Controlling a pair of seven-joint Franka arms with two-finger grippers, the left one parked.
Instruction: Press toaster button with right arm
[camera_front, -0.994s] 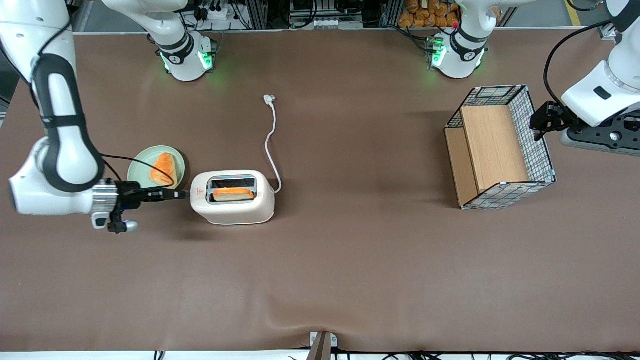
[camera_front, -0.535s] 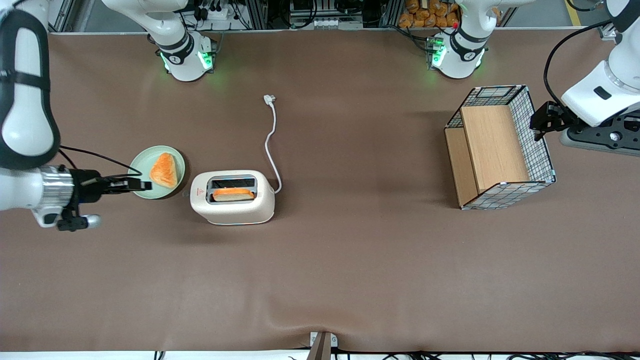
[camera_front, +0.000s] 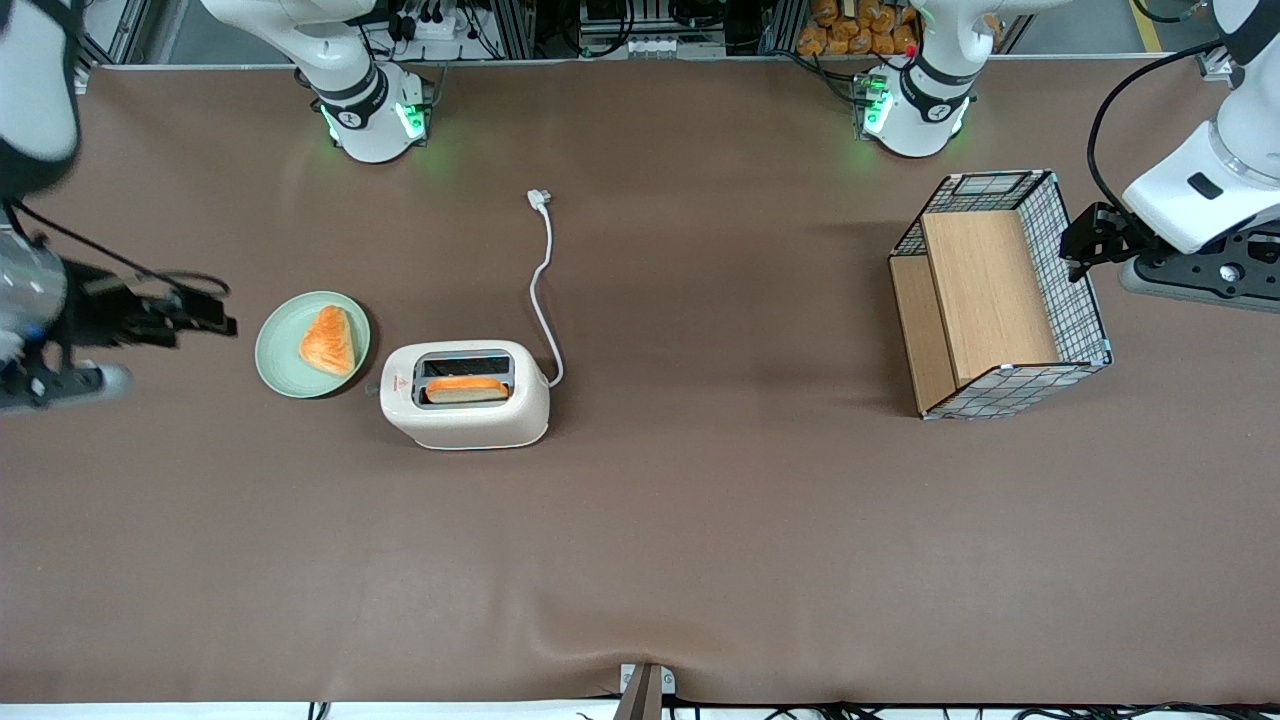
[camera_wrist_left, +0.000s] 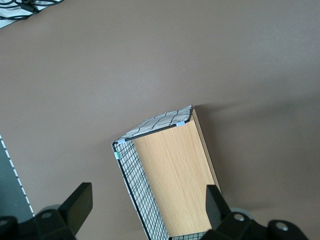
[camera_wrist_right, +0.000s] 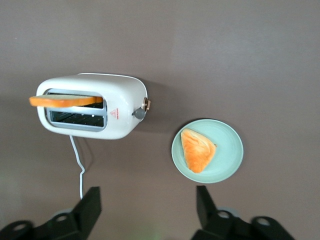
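Note:
The cream-white toaster (camera_front: 465, 396) stands on the brown table with a slice of toast (camera_front: 466, 387) in the slot nearer the front camera. It also shows in the right wrist view (camera_wrist_right: 90, 106), where the small grey button (camera_wrist_right: 139, 113) sticks out from its short end near the red mark. My right gripper (camera_front: 208, 316) is open and empty. It hovers above the table toward the working arm's end, well apart from the toaster, with the green plate between them. In the right wrist view the gripper (camera_wrist_right: 148, 202) has its two black fingers (camera_wrist_right: 91, 201) spread wide.
A green plate (camera_front: 275, 365) with an orange piece of bread (camera_front: 327, 340) lies beside the toaster's button end; it also shows in the right wrist view (camera_wrist_right: 230, 160). The white cord (camera_front: 540, 290) runs from the toaster away from the front camera. A wire-and-wood basket (camera_front: 1000, 300) stands toward the parked arm's end.
My right gripper has drawn back from the toaster's button end, past the plate, toward the working arm's end of the table. The toaster and plate have not moved.

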